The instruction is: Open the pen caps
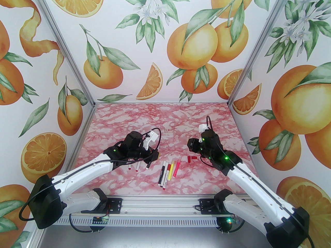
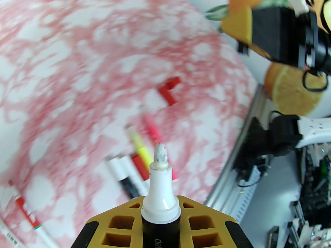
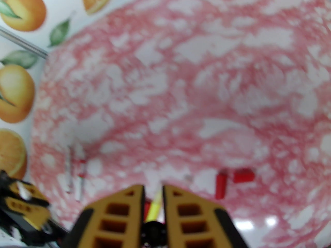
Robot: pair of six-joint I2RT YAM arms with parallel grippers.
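My left claw grips an uncapped pen; right claw holds a black cap. Red caps lie right of five pens; my left arm half-covers two pens.

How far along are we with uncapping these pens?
Done: two red caps lie loose on the marble table, off their pens. In hand: the left gripper clamps a black-barrelled pen, nib bare; the right gripper holds a black cap. Left: five pens mid-table and two more pens further left; too blurred to tell which are capped.
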